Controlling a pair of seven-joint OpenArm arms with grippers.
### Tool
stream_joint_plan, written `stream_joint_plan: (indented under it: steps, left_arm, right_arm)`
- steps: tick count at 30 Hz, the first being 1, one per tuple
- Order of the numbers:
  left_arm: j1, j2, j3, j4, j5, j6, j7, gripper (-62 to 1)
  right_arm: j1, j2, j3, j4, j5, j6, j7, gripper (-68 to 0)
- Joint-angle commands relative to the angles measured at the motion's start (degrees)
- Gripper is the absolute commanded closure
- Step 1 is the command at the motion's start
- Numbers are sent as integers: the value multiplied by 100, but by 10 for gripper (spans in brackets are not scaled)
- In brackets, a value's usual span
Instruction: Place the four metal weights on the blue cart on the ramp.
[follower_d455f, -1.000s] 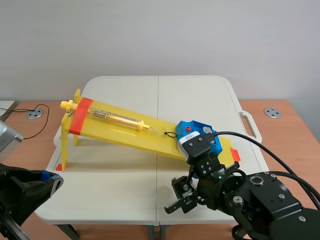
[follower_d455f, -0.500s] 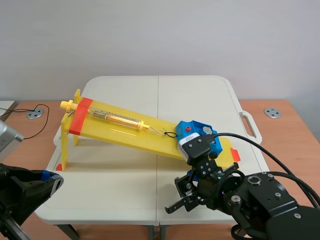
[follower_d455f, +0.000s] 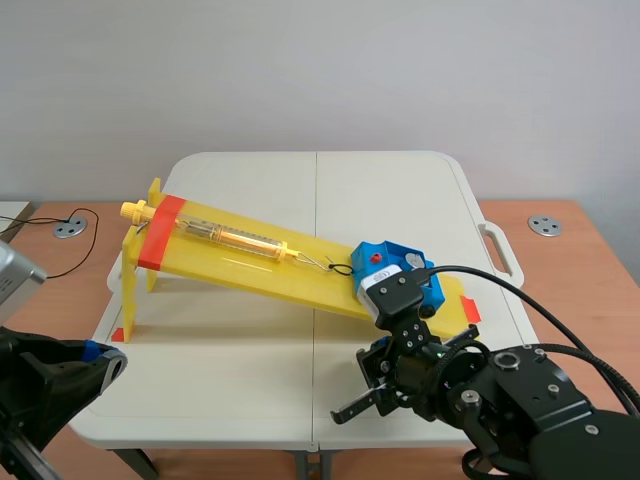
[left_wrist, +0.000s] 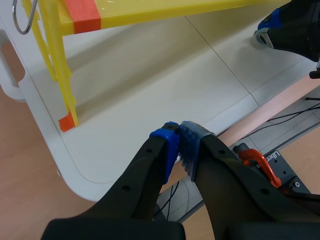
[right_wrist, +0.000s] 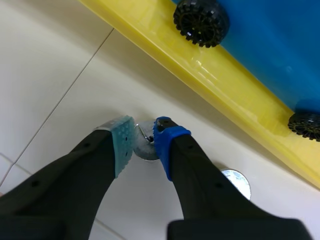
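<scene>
The blue cart (follower_d455f: 392, 268) (right_wrist: 280, 45) sits near the low end of the yellow ramp (follower_d455f: 250, 262) (right_wrist: 235, 85), its black wheels on the ramp's surface. My right gripper (follower_d455f: 362, 388) (right_wrist: 143, 146) is down at the white table just in front of the ramp, closing on a small metal weight (right_wrist: 144, 146) with a wire hook. A second metal weight (right_wrist: 235, 183) lies flat on the table beside the gripper, partly hidden behind its blue-padded finger. My left gripper (left_wrist: 178, 145) (follower_d455f: 95, 358) is shut on nothing over the table's near left corner. In the scene view the right arm hides the weights.
A spring scale (follower_d455f: 235, 238) lies along the ramp, tied to the cart by a string. The ramp's tall yellow legs (left_wrist: 60, 75) stand ahead of my left gripper. The table's near edge (left_wrist: 235, 112) is close to both grippers.
My right gripper has shifted slightly to the right and lower toward the table. The left arm, cart and ramp have not moved.
</scene>
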Motion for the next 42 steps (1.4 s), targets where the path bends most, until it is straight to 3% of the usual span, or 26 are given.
stream_joint_plan:
  steps: [1, 5, 12, 21, 25, 32, 37, 42]
  left_arm:
    - [-114, 31, -68, 404, -461, -118, -516, -40]
    - [-114, 31, -68, 404, -461, -118, -516, -40]
    - [-114, 31, -68, 404, -461, -118, -514, -40]
    - [-114, 31, -68, 404, -461, -118, -514, -40]
    - [-114, 31, -68, 404, -461, -118, -514, -40]
    - [-114, 31, -68, 404, -461, -118, -514, -40]
    - [-114, 31, -68, 404, -461, -118, -514, -40]
    - [-114, 31, -68, 404, -461, -118, -514, -40]
  right_arm:
    - [448, -2, -33, 181, 144, -199, 505, -97]
    - [446, 15, -31, 181, 144, -195, 378, -4]
    - [385, 155, -31, 448, 243, -96, 192, -6]
    - [-581, 763, 223, 2441, 951, -20, -396, -6]
    - [-1115, 994, 549, 3322, 1005, -20, -726, -6]
    - [-1853, 1300, 1362, 4605, 1510, -20, -1132, -6]
    - [-1875, 1296, 2033, 5086, 1744, -24, -1222, -7]
    - [-1388, 1237, 2140, 4955, 1574, -157, -1198, -7]
